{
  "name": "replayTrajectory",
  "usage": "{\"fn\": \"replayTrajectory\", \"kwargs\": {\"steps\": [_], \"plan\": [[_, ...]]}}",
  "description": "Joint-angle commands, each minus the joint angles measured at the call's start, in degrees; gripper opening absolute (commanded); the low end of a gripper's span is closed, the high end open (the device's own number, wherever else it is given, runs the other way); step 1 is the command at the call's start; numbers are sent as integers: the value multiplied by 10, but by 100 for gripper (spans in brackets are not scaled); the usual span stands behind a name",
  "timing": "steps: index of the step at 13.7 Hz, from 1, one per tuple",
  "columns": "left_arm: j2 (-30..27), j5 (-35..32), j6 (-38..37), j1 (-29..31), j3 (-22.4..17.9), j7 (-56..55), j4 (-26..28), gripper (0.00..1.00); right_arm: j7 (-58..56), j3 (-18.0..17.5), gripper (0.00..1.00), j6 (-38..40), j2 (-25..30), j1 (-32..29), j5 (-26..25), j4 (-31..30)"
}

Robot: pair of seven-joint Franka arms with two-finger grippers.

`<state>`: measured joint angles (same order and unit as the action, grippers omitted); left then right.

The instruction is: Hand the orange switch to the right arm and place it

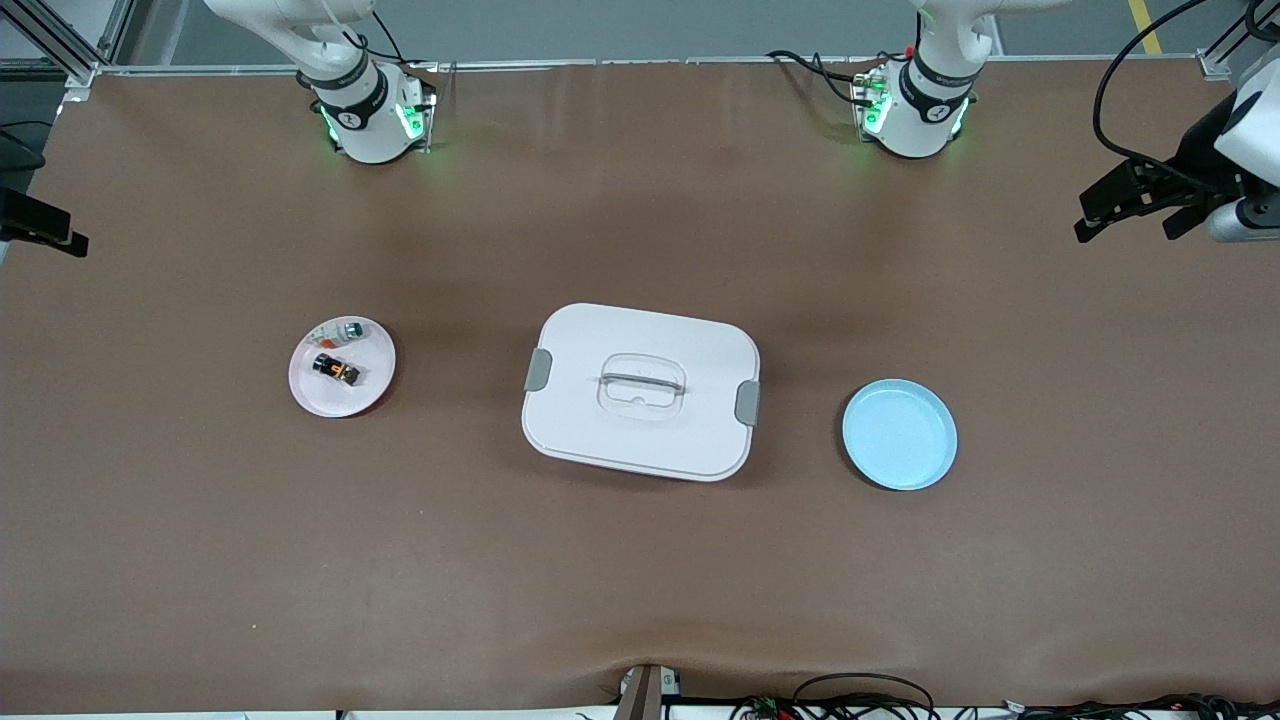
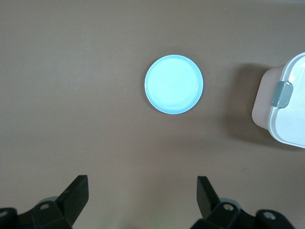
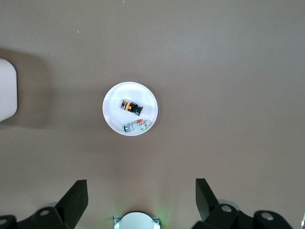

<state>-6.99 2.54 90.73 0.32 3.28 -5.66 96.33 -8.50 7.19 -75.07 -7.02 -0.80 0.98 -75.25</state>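
The switch (image 1: 336, 369) lies on the white plate (image 1: 305, 392), toward the right arm's end of the table, with a whitish part (image 1: 341, 330) just beside it on the same plate, a little farther from the front camera. That closeness is the main risk, I judge: the switch is tiny, and fingers coming down slightly off could nudge or pinch the whitish part instead, or tip the plate's rim. A second risk lies in the handover itself, since so small a piece leaves little free surface for a second pair of fingers, and it could slip and drop onto the table or the white box (image 1: 640, 391) in the middle.

The right gripper (image 3: 140, 195) hangs high over the table near its own base, fingers spread wide and empty, with the plate and switch (image 3: 131, 107) well apart below it. The left gripper (image 2: 142, 193) is likewise spread and empty, high over the left arm's end of the table, looking down on the blue plate (image 2: 174, 84); box and table lie between it and the switch.
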Motion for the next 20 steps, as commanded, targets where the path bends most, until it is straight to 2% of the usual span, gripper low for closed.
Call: {"fn": "replayTrajectory", "kwargs": {"steps": [1, 8, 12, 20], "plan": [[0, 1, -10, 3, 3, 5, -7, 100, 11, -3, 100, -55, 62, 2, -1, -87], [0, 1, -10, 3, 3, 5, -7, 100, 12, -3, 100, -85, 68, 5, -3, -92], [0, 1, -10, 2, 3, 5, -7, 100, 69, -8, 100, -91, 69, 13, -1, -92], [0, 1, -10, 2, 3, 5, -7, 100, 70, -9, 100, -82, 75, 17, -1, -93]]}}
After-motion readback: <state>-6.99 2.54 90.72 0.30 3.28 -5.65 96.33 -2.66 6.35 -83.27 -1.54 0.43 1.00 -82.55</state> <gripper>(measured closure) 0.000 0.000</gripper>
